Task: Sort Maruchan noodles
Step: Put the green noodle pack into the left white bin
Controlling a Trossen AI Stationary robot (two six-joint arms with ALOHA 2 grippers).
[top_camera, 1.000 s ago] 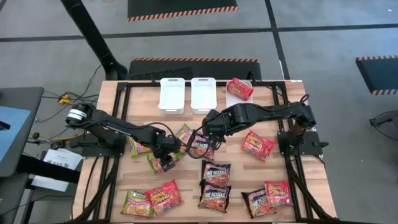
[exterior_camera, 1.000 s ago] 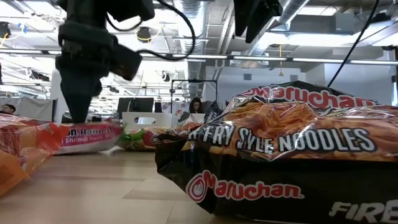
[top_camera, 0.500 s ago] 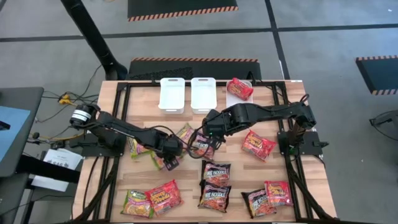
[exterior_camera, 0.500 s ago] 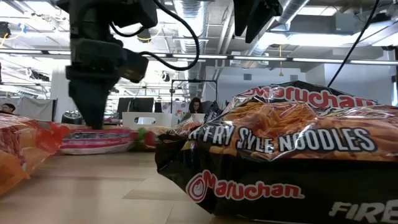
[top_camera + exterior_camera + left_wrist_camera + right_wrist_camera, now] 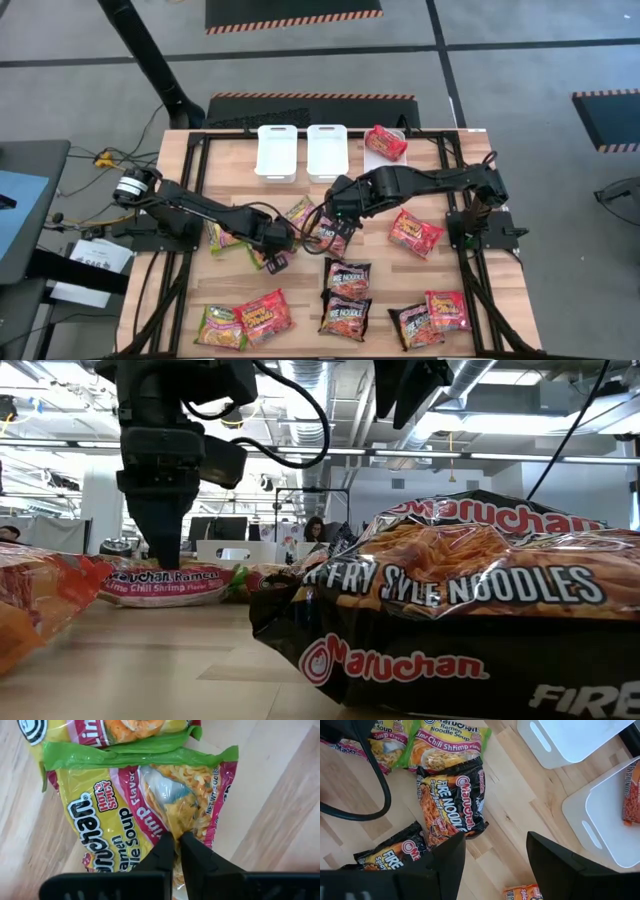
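The left gripper (image 5: pixel 277 261) is down low on the table (image 5: pixel 470 270), left of the middle. Its 2 fingers (image 5: pixel 162 854) are pinched tight together on the face of a green packet (image 5: pixel 145 815), the yellow and green one with pink on it. That packet lies flat on the wood, and a second green packet (image 5: pixel 107 732) touches its far edge.

The right gripper (image 5: pixel 333 222) hangs above the middle of the table with its fingers (image 5: pixel 447 855) spread wide and nothing between them. Under it lies a black packet (image 5: pixel 451 802), and another black one (image 5: pixel 395 852) is close by.

The noodles are all over the table. 2 black packets (image 5: pixel 346 296) lie one behind the other near the front middle. A green and a red packet (image 5: pixel 245 320) sit side by side at the front left. A black and a red pair (image 5: pixel 432 318) sit at the front right. 1 red packet (image 5: pixel 414 233) lies alone on the right.

At the far edge stand 2 white bins (image 5: pixel 277 152), side by side. Just right of them a red packet (image 5: pixel 386 143) rests in a third bin (image 5: pixel 600 815)
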